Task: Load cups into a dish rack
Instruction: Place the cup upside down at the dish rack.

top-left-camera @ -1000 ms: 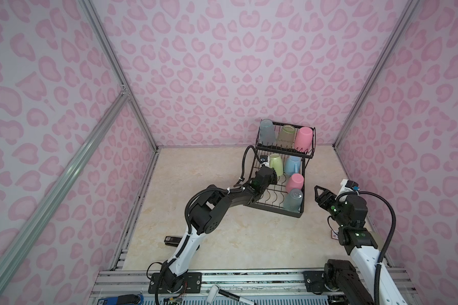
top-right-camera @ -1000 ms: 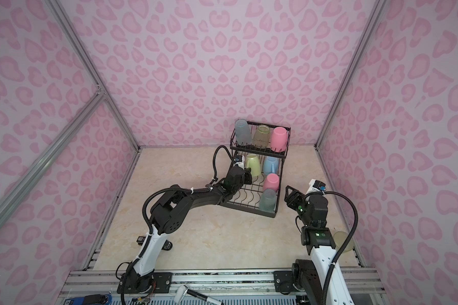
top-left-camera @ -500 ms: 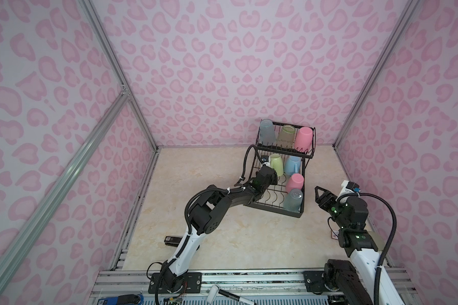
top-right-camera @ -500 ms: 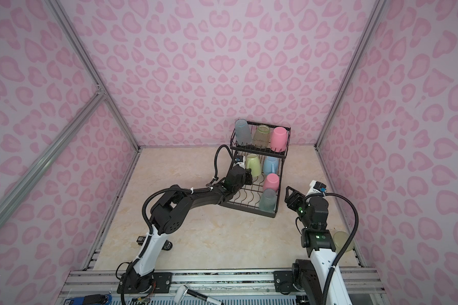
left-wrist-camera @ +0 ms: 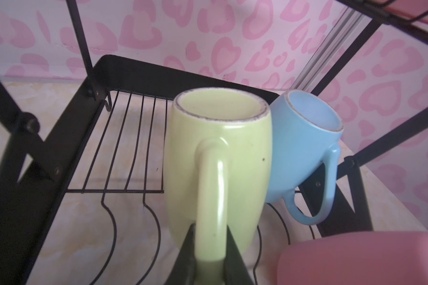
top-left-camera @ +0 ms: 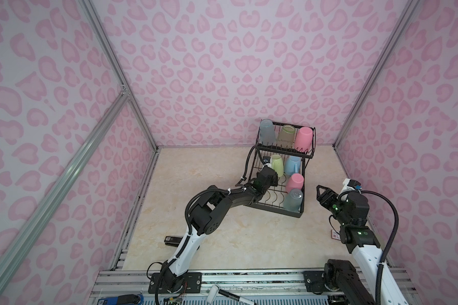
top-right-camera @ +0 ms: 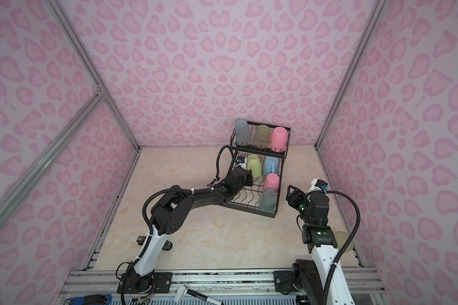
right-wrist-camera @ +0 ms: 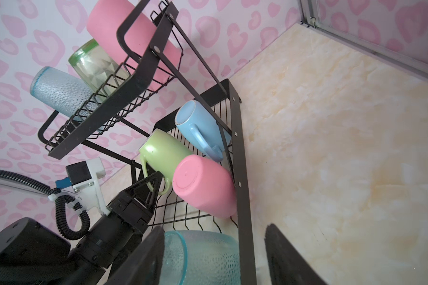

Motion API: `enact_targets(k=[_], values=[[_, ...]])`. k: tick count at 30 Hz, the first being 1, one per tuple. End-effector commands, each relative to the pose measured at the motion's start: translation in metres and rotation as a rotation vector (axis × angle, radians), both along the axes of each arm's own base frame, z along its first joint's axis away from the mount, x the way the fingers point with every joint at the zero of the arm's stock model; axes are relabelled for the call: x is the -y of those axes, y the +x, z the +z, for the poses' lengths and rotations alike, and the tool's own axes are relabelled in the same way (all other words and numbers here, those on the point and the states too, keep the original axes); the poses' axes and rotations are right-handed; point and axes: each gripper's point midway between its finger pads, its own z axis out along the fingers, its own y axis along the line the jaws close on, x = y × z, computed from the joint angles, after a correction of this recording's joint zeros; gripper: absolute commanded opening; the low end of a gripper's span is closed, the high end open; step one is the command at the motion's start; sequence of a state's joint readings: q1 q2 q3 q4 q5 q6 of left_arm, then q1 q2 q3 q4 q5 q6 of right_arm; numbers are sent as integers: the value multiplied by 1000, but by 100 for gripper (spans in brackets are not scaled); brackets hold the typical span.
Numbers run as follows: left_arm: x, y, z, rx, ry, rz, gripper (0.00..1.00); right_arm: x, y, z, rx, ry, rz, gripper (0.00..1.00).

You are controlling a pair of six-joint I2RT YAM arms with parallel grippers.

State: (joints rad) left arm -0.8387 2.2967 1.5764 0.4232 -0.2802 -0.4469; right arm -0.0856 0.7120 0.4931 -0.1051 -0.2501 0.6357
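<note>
The left gripper (top-left-camera: 273, 177) pinches the handle of the green mug (top-left-camera: 277, 164), mid-frame in the rack (top-left-camera: 275, 210). The right gripper (top-left-camera: 318, 188), right of it, is open and empty.

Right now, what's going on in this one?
The left tool is shut on the handle of the pale green mug, which is upside down in the lower tier of the dish rack, beside the blue mug. A pink tumbler and a teal tumbler share that tier. The upper basket holds three more. The right tool is open and empty, beside the rack.
</note>
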Motion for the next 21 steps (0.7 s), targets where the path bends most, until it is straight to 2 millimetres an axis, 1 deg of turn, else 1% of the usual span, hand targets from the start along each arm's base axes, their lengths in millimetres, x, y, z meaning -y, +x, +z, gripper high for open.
enact_targets(k=[1,4,11,15,19,21], values=[[-3,-15,-31,-83,104,-35,16,4,-3,-10,-58,-10,-21,65],[-3,-18,-33,-86,113,-41,20,5,-2,-11,-79,-9,-26,66],[-9,-22,-36,-101,124,-33,22,6,-3,-11,-113,1,-37,67],[-13,-24,-38,-107,126,-25,24,9,-8,-13,-147,-7,-55,68],[-15,-27,-36,-106,117,-27,35,15,-13,-12,-175,-8,-89,69],[-15,-28,-33,-101,114,-34,44,16,-14,-12,-188,-7,-94,71]])
